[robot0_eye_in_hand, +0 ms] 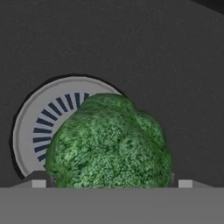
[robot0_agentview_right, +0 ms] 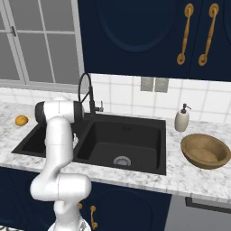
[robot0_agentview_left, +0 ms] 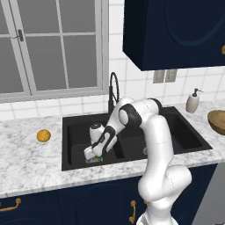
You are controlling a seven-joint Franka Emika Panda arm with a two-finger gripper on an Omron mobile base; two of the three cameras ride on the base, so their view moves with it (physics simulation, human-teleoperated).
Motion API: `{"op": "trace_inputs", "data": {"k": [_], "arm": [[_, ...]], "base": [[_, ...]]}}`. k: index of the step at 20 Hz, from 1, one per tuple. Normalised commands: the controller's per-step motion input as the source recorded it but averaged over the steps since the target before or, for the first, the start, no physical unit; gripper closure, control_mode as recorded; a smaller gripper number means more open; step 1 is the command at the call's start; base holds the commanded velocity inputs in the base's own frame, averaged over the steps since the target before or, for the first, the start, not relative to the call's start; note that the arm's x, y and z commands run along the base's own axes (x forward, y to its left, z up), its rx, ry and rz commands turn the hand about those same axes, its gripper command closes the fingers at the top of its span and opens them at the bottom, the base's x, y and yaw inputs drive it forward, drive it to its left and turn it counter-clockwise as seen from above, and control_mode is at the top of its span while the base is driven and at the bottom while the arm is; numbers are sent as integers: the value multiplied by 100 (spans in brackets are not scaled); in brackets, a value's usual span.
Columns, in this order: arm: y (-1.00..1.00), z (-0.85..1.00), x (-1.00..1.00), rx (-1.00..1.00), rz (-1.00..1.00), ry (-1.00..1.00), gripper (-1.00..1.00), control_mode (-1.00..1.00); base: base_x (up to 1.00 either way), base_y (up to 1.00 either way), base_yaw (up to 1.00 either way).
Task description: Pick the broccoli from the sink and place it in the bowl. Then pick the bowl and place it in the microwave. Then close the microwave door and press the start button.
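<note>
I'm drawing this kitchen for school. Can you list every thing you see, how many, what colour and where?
broccoli: one, green, in the sink's left basin, partly over a drain
sink: one, black, two basins, set in the counter
drains: two, silver, one in each basin
faucet: one, black, behind the sink
bowl: one, tan-brown, on the counter right of the sink
orange fruit: one, orange, on the counter left of the sink
soap dispenser: one, whitish, behind the bowl
gripper: one, white, open, low over the broccoli
</note>
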Motion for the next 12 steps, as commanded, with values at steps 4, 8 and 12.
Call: {"op": "trace_inputs", "data": {"k": [4,8,12], "arm": [[4,-43,15,0,0,0,100,-100],[1,-11,-4,0,0,-8,100,-100],[38,93,-41,0,0,-23,100,-100]], "base": [[0,0,0],[0,0,0],[0,0,0]]}}
